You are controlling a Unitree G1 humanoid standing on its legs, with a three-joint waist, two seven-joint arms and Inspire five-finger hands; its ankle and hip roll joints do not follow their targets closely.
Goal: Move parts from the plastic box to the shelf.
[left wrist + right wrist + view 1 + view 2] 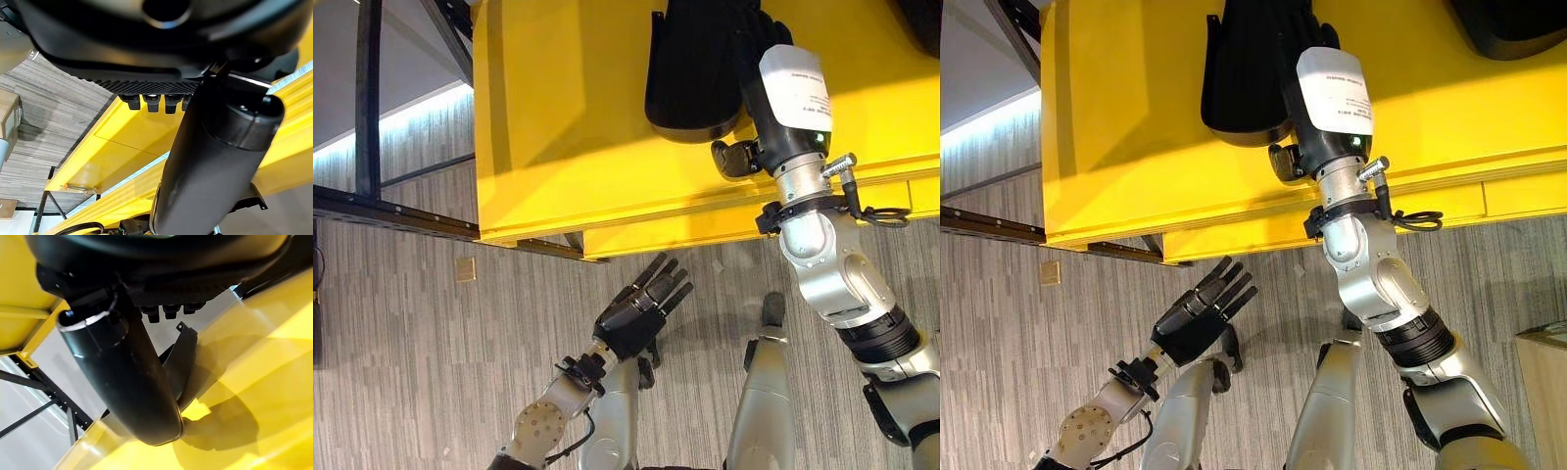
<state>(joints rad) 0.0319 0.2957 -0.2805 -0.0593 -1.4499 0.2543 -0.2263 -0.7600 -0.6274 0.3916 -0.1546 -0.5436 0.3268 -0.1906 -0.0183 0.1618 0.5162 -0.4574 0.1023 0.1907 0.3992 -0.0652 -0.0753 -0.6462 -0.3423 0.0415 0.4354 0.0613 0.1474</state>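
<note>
A big yellow shelf fills the upper part of the eye views. Near its front edge lies a black curved part (pixel 685 88). My right hand (pixel 759 44) rests over that part's right side. In the right wrist view its thumb (pixel 127 377) and fingers (pixel 166 311) are straight, and the part (pixel 185 352) shows just past them. My left hand (pixel 636 313) hovers open over the floor in front of the shelf, fingers straight and pointing at the shelf's edge, holding nothing.
A black metal frame (pixel 367 108) stands at the left by the shelf. A small tan square (pixel 466 269) lies on the grey floor. Another black part (pixel 1508 24) sits at the shelf's far right. A pale wooden corner (pixel 1542 367) shows at the right.
</note>
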